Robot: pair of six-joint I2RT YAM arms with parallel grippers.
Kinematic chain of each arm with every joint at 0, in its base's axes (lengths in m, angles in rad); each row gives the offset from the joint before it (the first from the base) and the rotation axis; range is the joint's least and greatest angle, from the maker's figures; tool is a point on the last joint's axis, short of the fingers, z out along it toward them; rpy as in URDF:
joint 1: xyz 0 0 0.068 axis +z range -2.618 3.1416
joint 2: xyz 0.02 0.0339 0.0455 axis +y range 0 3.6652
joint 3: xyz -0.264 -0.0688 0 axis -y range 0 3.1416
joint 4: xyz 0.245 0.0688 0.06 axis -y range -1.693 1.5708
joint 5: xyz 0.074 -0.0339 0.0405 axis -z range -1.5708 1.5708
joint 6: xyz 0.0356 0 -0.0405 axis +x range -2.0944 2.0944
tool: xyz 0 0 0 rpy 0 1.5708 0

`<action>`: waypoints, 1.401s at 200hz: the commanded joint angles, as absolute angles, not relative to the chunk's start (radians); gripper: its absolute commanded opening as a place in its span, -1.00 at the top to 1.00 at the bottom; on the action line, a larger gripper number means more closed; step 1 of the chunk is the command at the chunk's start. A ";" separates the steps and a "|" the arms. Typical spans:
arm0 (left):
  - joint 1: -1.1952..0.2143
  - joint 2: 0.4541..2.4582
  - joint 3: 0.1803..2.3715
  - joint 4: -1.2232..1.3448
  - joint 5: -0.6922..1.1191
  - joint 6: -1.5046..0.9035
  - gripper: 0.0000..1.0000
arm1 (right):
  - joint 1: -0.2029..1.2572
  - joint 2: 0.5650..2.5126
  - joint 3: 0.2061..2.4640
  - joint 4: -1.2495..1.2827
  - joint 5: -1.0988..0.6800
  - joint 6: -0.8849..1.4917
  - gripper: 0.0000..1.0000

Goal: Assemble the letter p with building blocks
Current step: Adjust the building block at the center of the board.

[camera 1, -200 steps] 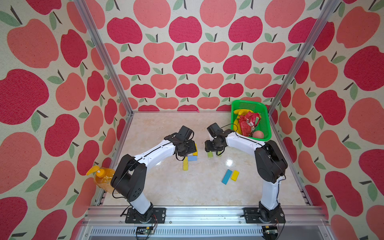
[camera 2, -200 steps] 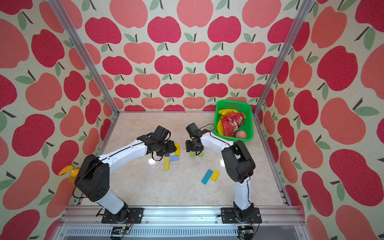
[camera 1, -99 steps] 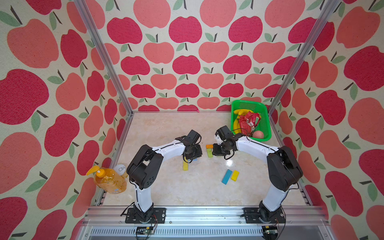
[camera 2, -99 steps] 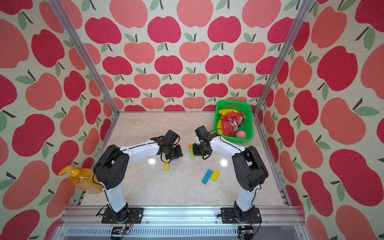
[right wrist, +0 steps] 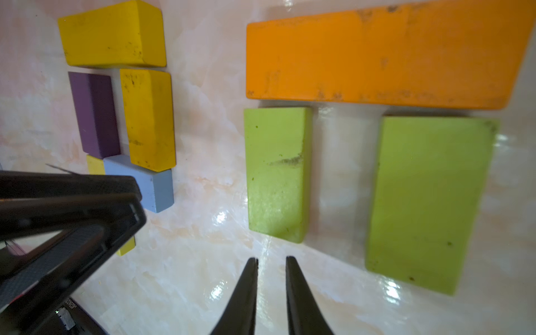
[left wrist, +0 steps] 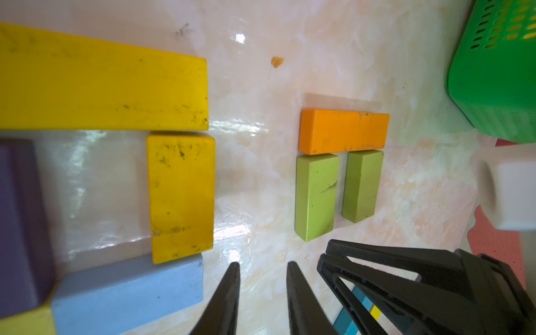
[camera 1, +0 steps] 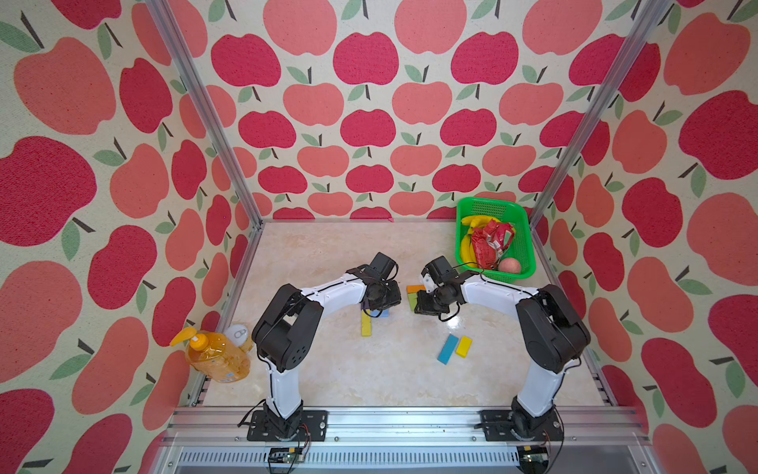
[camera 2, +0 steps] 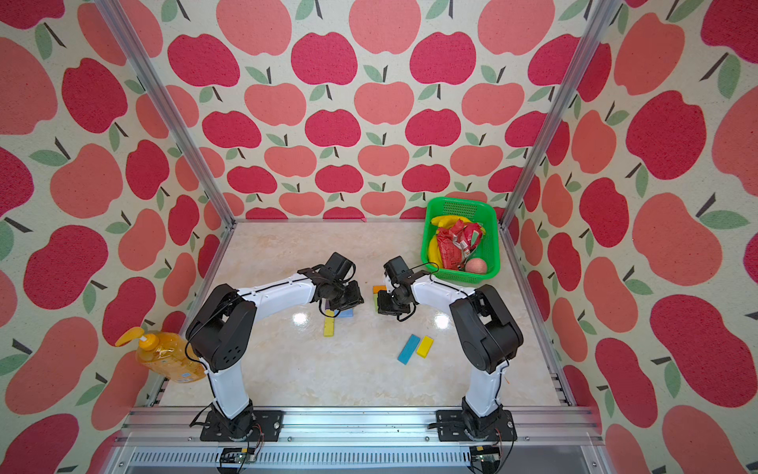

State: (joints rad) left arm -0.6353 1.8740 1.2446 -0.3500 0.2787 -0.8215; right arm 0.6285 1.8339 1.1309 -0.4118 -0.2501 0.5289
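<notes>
The letter p on the left is five butted blocks: a long yellow block (left wrist: 101,84), a short yellow one (left wrist: 181,197), a purple one (left wrist: 20,220), a light blue one (left wrist: 127,293) and a yellow stem (camera 1: 366,324). To its right an orange block (right wrist: 377,58) butts two light green blocks (right wrist: 277,174), (right wrist: 426,203). My left gripper (left wrist: 264,265) hangs low beside the light blue block, jaws slightly apart and empty. My right gripper (right wrist: 271,259) hovers near the green blocks, jaws narrowly apart and empty. Both grippers (camera 1: 383,301), (camera 1: 424,305) face each other between the groups.
A blue block (camera 1: 447,349) and a short yellow block (camera 1: 464,346) lie side by side nearer the front right. A green basket (camera 1: 529,246) with bananas, a red packet and a peach stands at the back right. An orange bottle (camera 1: 213,357) leans at the left wall.
Both arms have swung their elbows to the right and tipped their wrists down between the two block groups. The orange block now shows beside the right gripper. No block has moved.
</notes>
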 commanded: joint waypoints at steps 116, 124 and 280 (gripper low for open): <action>-0.599 1.872 1.238 -0.348 0.296 -0.808 0.38 | 0.654 1.919 1.185 -0.440 -0.242 0.544 0.54; -0.597 1.871 1.235 -0.347 0.294 -0.808 0.38 | 0.655 1.921 1.186 -0.443 -0.240 0.544 0.54; -0.590 1.849 1.207 -0.336 0.304 -0.807 0.38 | 0.651 1.787 1.213 -0.502 -0.177 0.502 0.45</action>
